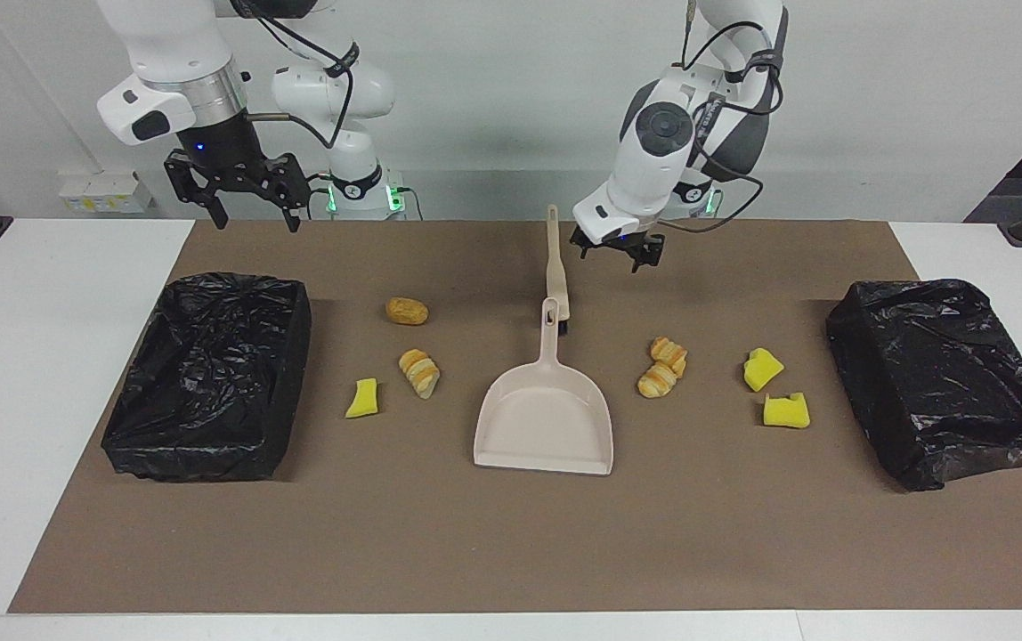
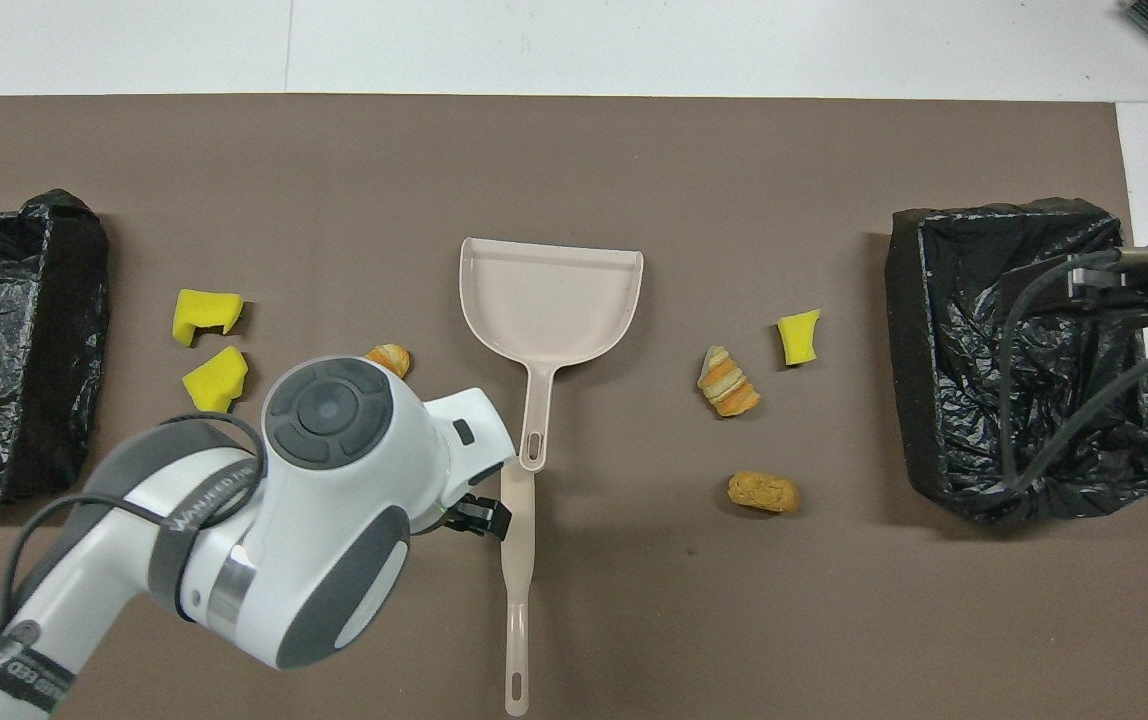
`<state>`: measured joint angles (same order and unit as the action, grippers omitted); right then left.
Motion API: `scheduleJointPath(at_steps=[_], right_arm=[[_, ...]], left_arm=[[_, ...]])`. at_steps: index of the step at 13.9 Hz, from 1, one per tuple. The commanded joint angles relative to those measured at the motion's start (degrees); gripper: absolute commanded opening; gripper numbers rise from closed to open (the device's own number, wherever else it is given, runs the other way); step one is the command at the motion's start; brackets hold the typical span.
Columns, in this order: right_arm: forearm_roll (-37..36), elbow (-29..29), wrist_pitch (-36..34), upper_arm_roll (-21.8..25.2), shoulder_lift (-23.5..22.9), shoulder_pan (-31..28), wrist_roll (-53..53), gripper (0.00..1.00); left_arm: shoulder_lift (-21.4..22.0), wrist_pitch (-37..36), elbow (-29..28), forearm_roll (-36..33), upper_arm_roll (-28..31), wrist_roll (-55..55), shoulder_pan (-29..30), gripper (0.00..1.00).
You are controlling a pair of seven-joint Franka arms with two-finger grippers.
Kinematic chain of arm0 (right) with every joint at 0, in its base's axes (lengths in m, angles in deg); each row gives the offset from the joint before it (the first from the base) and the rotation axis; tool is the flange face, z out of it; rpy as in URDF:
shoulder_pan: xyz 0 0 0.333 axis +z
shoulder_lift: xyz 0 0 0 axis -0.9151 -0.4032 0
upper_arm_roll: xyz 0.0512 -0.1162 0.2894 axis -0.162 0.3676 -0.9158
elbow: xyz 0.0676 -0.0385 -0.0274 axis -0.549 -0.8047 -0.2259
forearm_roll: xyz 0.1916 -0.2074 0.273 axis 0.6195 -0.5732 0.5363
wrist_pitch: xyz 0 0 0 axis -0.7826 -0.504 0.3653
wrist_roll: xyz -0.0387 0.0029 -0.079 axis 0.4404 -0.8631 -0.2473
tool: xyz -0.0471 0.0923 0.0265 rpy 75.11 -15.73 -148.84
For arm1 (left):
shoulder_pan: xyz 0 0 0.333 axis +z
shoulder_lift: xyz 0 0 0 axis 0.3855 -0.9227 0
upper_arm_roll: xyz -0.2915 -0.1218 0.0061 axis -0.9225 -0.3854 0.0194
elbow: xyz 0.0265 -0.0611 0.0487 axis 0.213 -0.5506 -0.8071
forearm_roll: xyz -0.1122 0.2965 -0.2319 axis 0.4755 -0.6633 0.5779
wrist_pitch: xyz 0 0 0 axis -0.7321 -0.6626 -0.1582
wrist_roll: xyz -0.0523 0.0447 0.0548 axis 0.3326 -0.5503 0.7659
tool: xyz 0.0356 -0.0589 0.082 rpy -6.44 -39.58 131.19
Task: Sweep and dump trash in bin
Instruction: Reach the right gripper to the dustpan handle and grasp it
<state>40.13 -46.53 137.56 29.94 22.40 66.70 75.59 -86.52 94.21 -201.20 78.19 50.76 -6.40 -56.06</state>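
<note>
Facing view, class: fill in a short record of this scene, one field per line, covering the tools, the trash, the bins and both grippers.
Dustpan: flat on the mat, mid-table, empty
Brush: lying at the dustpan's handle end, nearer the robots
Trash: three yellow sponge chunks, croissant pieces, one nugget, all on the mat
Bins: two, black-lined, one at each end of the table
Left gripper: open, raised beside the brush handle
Right gripper: open, waiting above the mat's edge
</note>
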Motion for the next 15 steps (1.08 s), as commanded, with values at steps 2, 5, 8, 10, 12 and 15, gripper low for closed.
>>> scheduleJointPath(at_steps=[2,5,8,10,12,15], right_arm=[[0.9,-1.7,4.9,-0.3,-1.8,2.3,-2.3,1.0],[0.4,-4.4,8.4,-0.3,-3.5,5.8,-6.4,1.0],[-0.4,-6.9,11.9,-0.3,-5.7,11.1,-12.4,1.0],[-4.1,-5.3,14.1,-0.3,-9.4,16.2,-18.6,1.0],[-4.9,-2.3,15.6,-0.3,-14.8,21.1,-25.7,1.0],[-5.0,3.5,18.3,-0.3,-22.3,26.0,-31.6,1.0]], left_arm=[[8.4,9.6,-13.7,0.5,1.1,-6.9,-6.5,1.0],[8.6,14.0,-17.7,0.5,1.1,-12.0,-11.7,1.0],[7.2,22.6,-21.0,0.6,1.1,-17.1,-16.6,1.0],[7.2,23.5,-21.3,0.6,1.1,-18.7,-17.4,1.0],[7.3,23.3,-21.3,0.6,1.1,-21.5,-18.3,0.76],[7.4,22.8,-21.8,0.5,1.1,-23.3,-18.4,0.73]])
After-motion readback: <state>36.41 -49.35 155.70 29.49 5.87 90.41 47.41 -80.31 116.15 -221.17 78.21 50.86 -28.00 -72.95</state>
